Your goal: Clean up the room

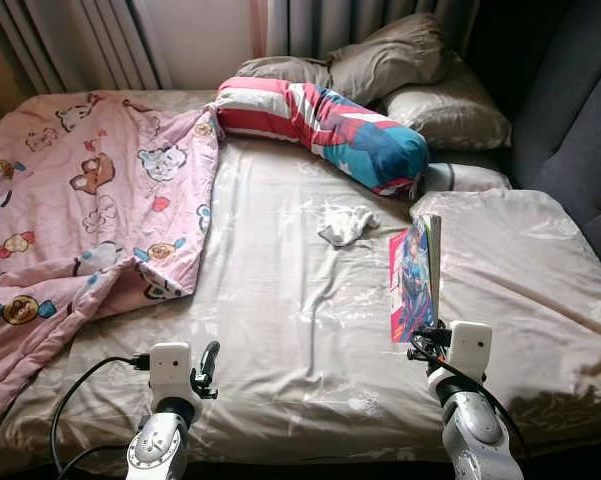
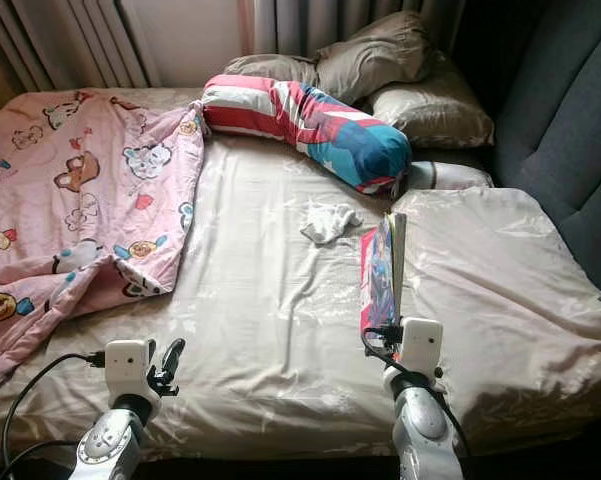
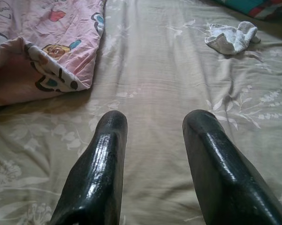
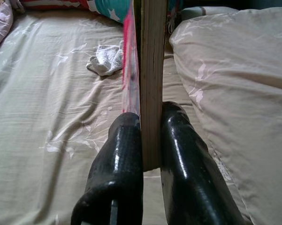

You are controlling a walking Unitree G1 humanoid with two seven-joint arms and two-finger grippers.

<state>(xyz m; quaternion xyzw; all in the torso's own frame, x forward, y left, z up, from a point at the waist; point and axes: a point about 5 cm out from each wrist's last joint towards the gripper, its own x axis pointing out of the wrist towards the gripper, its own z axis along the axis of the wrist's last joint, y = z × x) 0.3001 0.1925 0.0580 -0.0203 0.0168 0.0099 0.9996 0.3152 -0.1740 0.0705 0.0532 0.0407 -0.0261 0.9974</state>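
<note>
A book (image 1: 414,279) is held upright above the bed (image 1: 300,330), clamped at its lower edge by the right gripper (image 4: 150,136). The left gripper (image 3: 155,140) is held over the sheet, jaws spread wide, touching nothing.

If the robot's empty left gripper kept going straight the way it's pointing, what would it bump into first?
Probably just the bed sheet. The left gripper is open and points along bare sheet between the pink blanket and the small white cloth. Neither seems to lie in its line, though depth is hard to judge.
</note>
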